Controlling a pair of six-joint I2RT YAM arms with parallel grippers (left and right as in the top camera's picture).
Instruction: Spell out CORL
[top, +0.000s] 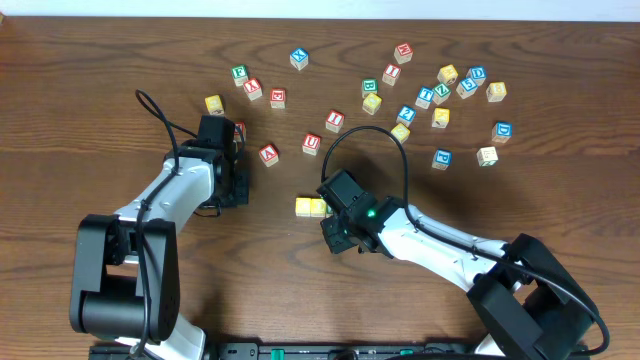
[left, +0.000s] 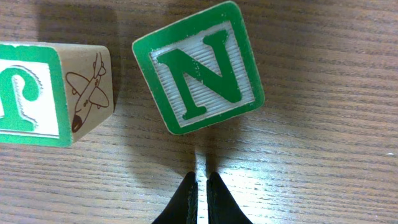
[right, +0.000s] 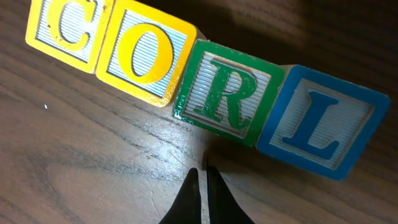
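Seen from the right wrist, four small wooden alphabet cubes sit touching in a slightly slanted row on the dark wood-grain tabletop (right: 74, 162), spelling CORL. The C cube (right: 65, 28) and O cube (right: 146, 53) have yellow borders and yellow letters on ridged pale faces. The R cube (right: 227, 93) is edged in green and the L cube (right: 320, 121) in blue.

The right tool (right: 203, 180) points at the R cube from just beside it, its two black fingers pressed together and holding nothing.

The overhead view shows only the two yellow cubes of the row; the right arm covers the others. Scattered cubes (top: 440, 118) lie across the far half of the tabletop.

From the left wrist, the left tool (left: 202, 186) is narrow and empty. It sits near a green N cube (left: 199, 74) that is turned askew. Beside the N cube, but apart from it, a green-lettered cube (left: 43, 93) has an aeroplane drawn on its bare wooden side.
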